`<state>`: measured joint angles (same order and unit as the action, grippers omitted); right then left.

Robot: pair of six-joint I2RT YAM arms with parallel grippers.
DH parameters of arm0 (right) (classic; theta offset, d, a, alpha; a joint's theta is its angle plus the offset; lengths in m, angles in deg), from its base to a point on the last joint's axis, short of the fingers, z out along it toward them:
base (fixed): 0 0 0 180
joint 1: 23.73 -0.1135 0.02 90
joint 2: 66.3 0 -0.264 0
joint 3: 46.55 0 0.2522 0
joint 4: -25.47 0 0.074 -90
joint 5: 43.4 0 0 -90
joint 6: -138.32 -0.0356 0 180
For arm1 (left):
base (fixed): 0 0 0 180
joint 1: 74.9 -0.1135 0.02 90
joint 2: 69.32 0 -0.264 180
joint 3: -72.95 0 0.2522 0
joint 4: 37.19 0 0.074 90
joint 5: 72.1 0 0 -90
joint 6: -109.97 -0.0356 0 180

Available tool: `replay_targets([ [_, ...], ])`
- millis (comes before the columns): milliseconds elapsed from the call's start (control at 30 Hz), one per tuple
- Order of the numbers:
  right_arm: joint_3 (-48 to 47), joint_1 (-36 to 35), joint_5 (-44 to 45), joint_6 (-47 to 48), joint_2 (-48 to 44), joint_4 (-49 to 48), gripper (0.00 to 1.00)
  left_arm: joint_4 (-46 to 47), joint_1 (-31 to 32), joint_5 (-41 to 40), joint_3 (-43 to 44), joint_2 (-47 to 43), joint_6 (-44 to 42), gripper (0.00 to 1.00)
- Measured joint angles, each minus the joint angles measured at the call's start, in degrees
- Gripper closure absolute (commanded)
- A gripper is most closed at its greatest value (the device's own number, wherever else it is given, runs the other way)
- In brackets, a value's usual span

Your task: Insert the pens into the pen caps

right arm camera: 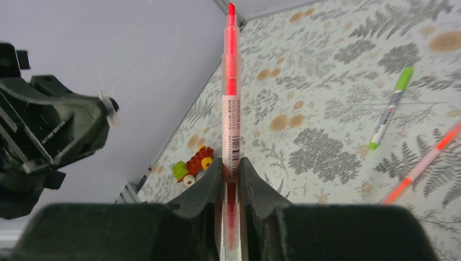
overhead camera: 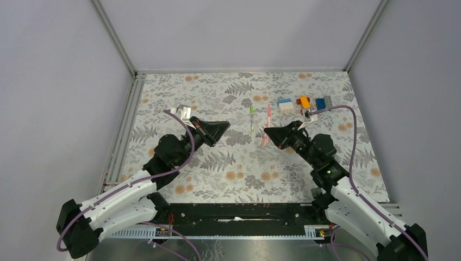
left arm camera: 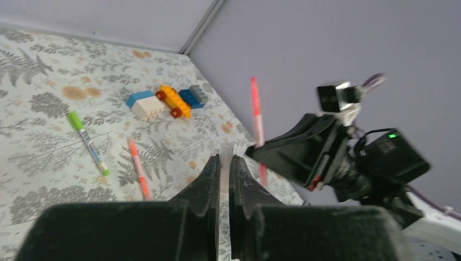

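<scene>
Over the middle of the desk [overhead camera: 217, 179] the two arms face each other, a gap between them. The left tool [left arm camera: 224, 163] is pinched on a small pale pen cap [left arm camera: 226, 150], which pokes out past its fingertips. The right tool [right arm camera: 231, 169] is clamped on the barrel of a red pen [right arm camera: 231, 81], most of its length sticking out beyond the fingers. Just past them a green-capped pen [right arm camera: 388, 109] and a pink pen [right arm camera: 424, 163] lie side by side on the desk. Toy blocks [overhead camera: 304, 102] sit towards the far right corner.
</scene>
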<state>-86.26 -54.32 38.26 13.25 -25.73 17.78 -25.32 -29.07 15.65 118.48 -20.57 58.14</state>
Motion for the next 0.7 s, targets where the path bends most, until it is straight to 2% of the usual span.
replay_targets([
  [233,2.10,0.00,-9.66,-4.94,5.90,-8.37,1.00,4.07,-0.55,1.05,0.04,-1.49,4.31,1.00],
  [400,2.25,-0.57,-13.88,-5.92,6.10,-12.81,1.00,6.12,-1.14,2.69,0.61,-1.42,6.73,1.00],
  [700,0.83,-8.63,-14.71,-1.11,5.46,-10.86,1.00,12.24,-2.80,6.45,2.05,1.55,11.34,1.00],
])
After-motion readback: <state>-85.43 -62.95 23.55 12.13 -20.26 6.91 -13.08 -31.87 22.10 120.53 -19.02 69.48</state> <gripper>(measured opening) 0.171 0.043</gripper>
